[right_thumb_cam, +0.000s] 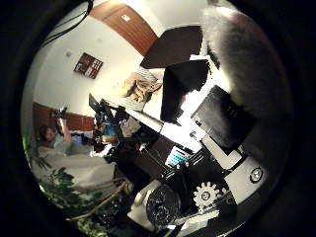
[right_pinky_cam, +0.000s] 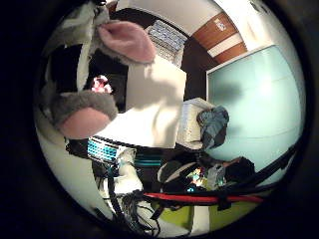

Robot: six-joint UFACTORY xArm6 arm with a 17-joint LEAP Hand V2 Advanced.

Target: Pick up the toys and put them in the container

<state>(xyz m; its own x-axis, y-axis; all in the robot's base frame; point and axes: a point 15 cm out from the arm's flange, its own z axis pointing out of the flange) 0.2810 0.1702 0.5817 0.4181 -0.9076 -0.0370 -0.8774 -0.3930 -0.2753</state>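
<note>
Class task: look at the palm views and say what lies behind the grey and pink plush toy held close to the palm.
Behind the plush toy show a white box, a dark floor and a pale teal panel. The toy covers whatever lies directly behind it, but a black container can be made out beside it.

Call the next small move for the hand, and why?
Probably ease the plush toy over the black container on the white table. Its grey fur and pink pads fill much of the little finger side view, so it is close to the palm; whether it is gripped, I cannot tell.
</note>
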